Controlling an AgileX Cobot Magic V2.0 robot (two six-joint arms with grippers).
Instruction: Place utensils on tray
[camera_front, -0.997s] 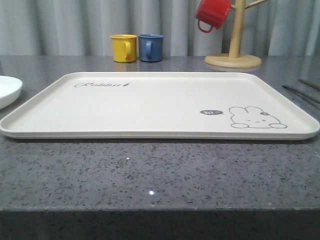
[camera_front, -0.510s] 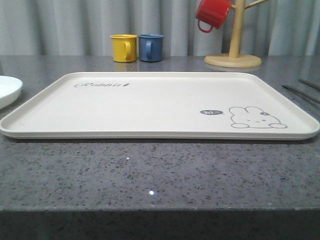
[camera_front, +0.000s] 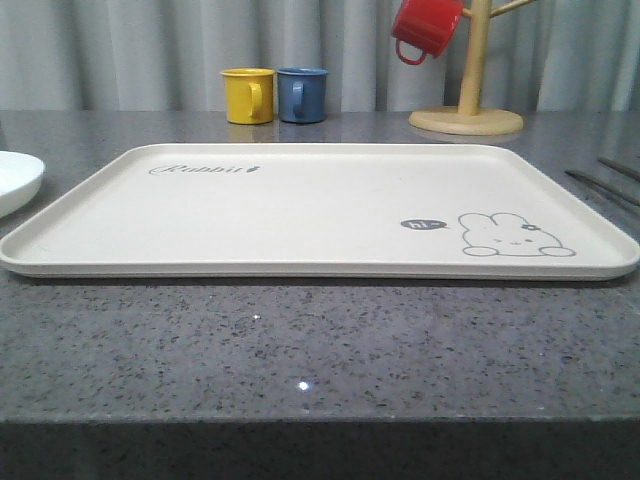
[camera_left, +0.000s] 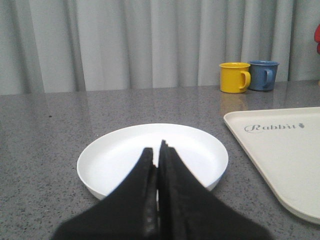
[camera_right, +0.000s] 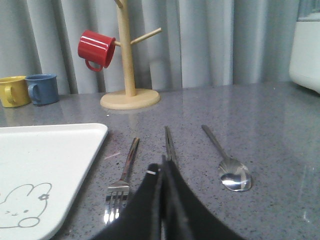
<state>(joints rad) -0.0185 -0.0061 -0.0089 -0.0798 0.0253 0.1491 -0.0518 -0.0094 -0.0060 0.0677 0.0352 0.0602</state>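
Here: speckled grey counter (camera_front: 300, 340), grey curtains (camera_front: 150, 50) behind; left hand (camera_left: 159, 150), right hand (camera_right: 162, 167) pinched closed, empty.

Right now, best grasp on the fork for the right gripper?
Grip the fork mid-handle from straight above, jaws across its narrow width. It lies flat on the counter, handle pointing away, between the tray and the chopsticks, so side approaches are crowded. Right gripper starts shut.
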